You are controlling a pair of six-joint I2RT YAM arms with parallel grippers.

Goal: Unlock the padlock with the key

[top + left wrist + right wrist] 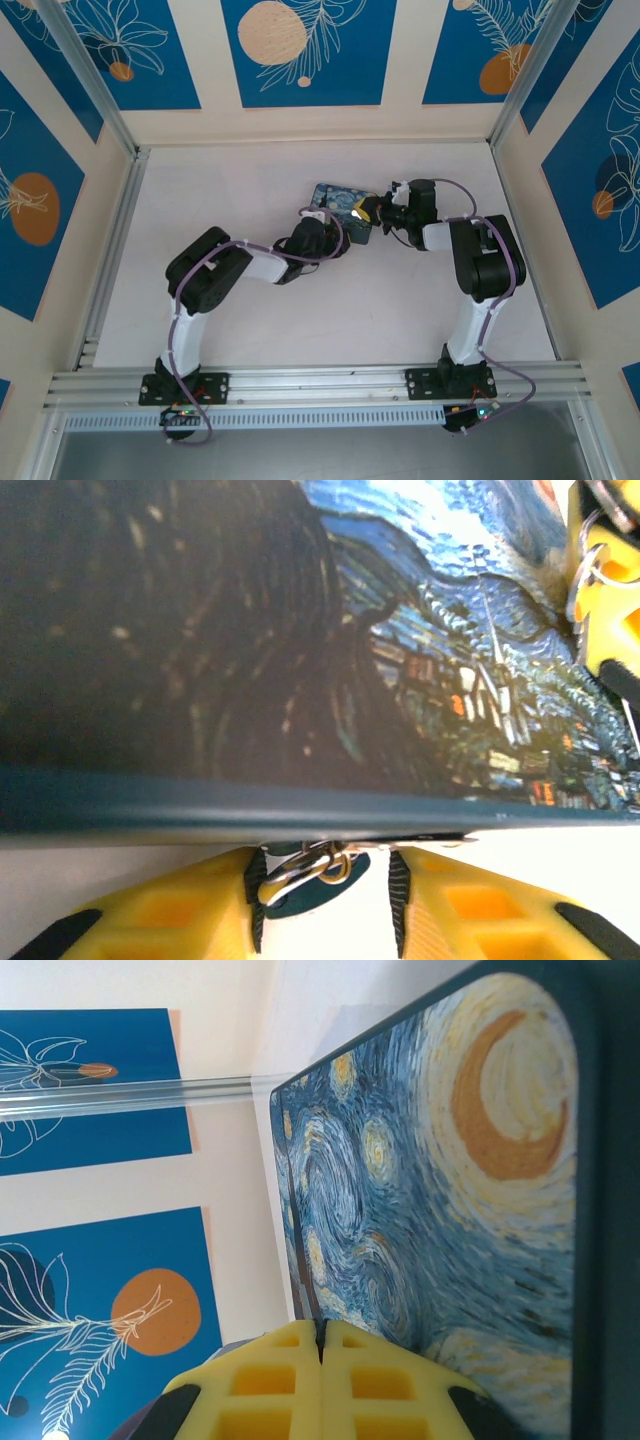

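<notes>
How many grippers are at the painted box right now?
2. The left gripper is at the box's near edge; the right gripper is at its right end. Neither is hidden.

Painted box (335, 198), left gripper (322, 222) at its near-left edge, right gripper (372, 210) at its right

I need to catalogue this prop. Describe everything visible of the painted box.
The painted box is flat and rectangular with rounded corners. Its top is printed with a swirling night sky: an orange crescent moon, pale stars, a dark cypress and a village with a steeple. The rim is dark blue, and the surface looks smooth and slightly glossy. It is tilted and raised off the white table, seemingly closed. The left tool sits at one edge with its fingers apart. The right tool, shut, is at the other end. Contact cannot be told.
</notes>
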